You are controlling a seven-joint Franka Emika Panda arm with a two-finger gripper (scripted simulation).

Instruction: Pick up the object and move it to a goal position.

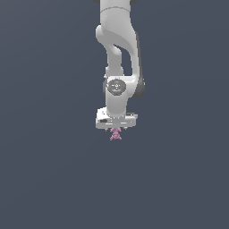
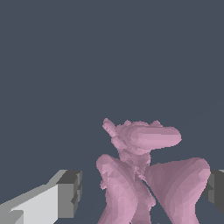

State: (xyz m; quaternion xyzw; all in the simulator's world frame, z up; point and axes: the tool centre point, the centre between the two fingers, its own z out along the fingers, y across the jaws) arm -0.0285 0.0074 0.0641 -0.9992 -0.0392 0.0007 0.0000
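Note:
The object [image 1: 116, 133] is a tiny pink knobbly figure, showing just under the white hand of my gripper [image 1: 116, 130] in the exterior view. In the wrist view the object [image 2: 144, 175] fills the space between my gripper's [image 2: 142, 191] two grey-tipped fingers. One fingertip [image 2: 70, 192] stands a small gap away from the figure. The other fingertip [image 2: 217, 188] sits right at the figure's side at the picture's edge, and I cannot tell if it touches. The jaws stand wide apart around the object. The figure's lower part is cut off by the frame.
A plain dark grey-blue surface lies all around in both views, with no other objects, edges or goal marker showing. The white arm [image 1: 117, 53] comes down from the top of the exterior view.

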